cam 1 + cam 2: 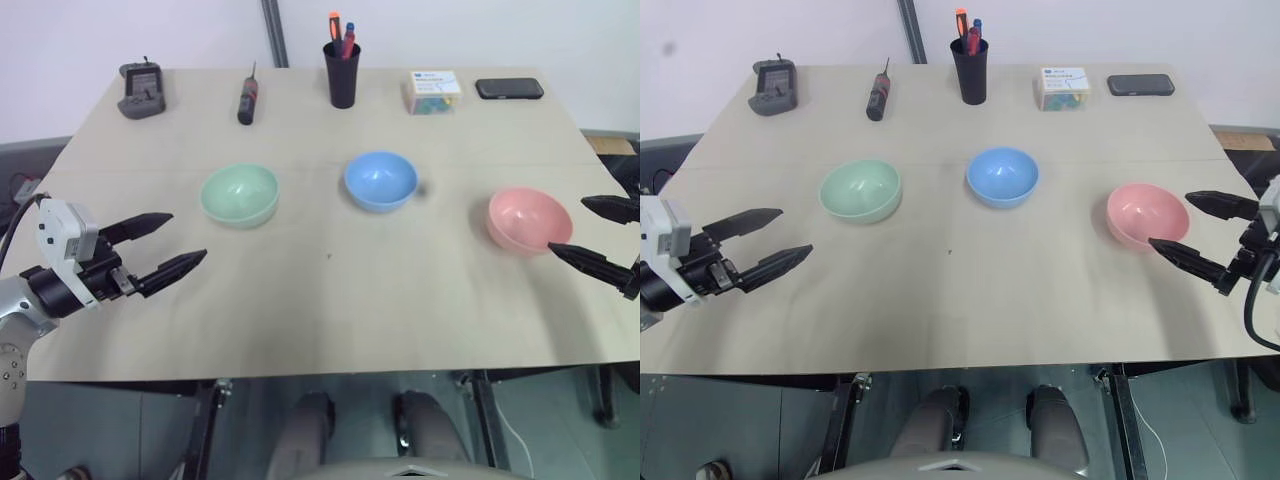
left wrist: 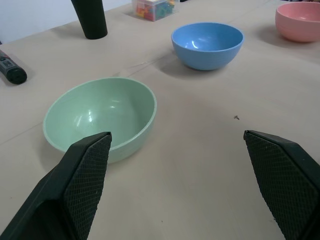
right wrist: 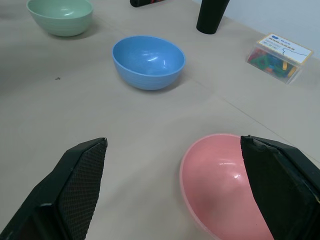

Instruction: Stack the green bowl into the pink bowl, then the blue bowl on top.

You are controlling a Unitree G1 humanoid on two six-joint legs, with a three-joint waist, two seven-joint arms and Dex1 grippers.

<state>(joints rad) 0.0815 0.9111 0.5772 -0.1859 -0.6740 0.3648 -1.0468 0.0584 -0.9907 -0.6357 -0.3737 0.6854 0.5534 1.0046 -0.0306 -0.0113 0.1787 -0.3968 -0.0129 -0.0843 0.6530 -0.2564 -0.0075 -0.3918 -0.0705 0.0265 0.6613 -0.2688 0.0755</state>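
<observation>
Three empty bowls stand apart in a row on the wooden table (image 1: 330, 310): the green bowl (image 1: 239, 194) on the left, the blue bowl (image 1: 381, 180) in the middle, the pink bowl (image 1: 529, 219) on the right. My left gripper (image 1: 181, 241) hovers open over the table's left edge, short of the green bowl (image 2: 100, 117), pointing toward it. Open as well, my right gripper (image 1: 572, 228) is at the right edge, its fingertips just beside the pink bowl (image 3: 225, 182) and holding nothing.
Along the table's far edge lie a grey device (image 1: 141, 90), a dark screwdriver (image 1: 247, 100), a black pen cup (image 1: 341, 72), a small clear box of coloured bits (image 1: 433, 91) and a black phone (image 1: 509, 88).
</observation>
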